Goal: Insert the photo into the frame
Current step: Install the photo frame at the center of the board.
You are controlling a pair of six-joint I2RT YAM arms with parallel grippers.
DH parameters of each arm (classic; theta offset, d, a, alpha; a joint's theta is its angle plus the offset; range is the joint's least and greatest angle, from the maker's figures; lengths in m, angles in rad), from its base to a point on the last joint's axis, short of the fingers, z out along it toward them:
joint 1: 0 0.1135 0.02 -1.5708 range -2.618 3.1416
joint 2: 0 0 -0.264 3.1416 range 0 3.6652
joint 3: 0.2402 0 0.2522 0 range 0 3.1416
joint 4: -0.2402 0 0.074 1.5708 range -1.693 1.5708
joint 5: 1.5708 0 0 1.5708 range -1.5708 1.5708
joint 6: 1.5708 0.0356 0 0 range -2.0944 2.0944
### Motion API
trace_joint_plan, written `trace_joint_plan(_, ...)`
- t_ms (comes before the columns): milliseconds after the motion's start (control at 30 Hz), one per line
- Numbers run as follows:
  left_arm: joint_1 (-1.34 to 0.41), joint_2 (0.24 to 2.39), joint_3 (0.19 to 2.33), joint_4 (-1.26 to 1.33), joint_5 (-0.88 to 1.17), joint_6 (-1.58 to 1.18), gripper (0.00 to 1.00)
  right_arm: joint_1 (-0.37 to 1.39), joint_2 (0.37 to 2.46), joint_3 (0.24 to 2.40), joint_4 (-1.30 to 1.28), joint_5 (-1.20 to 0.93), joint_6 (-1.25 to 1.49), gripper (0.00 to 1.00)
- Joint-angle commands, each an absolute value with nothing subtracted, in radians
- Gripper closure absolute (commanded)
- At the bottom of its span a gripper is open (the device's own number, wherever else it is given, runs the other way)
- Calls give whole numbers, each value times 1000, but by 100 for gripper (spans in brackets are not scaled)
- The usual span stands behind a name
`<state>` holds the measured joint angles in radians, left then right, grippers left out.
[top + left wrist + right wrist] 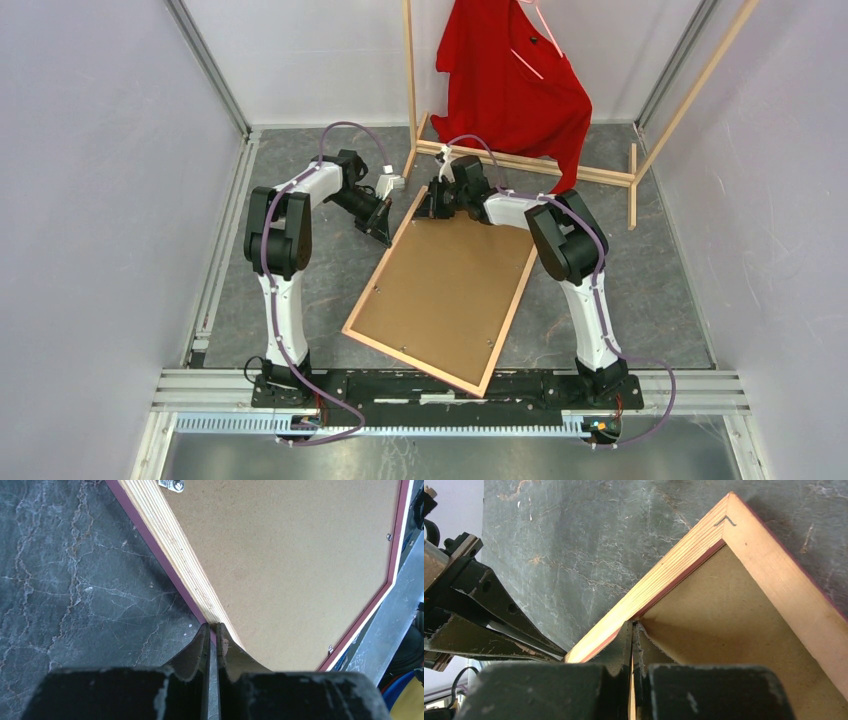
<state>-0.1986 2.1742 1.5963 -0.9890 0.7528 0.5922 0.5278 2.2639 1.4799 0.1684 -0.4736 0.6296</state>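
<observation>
Now: left gripper (385, 233) and right gripper (429, 208) both pinched closed, tips at frame (512, 315) rail near far corner; open table (330, 290) left, rack (600, 176) beyond.

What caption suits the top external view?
Both arms reach the far end of the frame, lying back-up with its backing board showing, left gripper and right gripper shut at its rim.

no text can be read; only a dark tick marks the frame (774, 572) corner
</observation>
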Motion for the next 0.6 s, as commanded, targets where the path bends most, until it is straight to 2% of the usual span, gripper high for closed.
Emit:
trace_joint_plan(0,-210,2167,1565,-969,693,623,88,544,2288,1509,96,-483,582,100)
trace_joint_plan(567,-222,2171,1570,-969,689,630,89,581,2279,1499,80,-488,589,100)
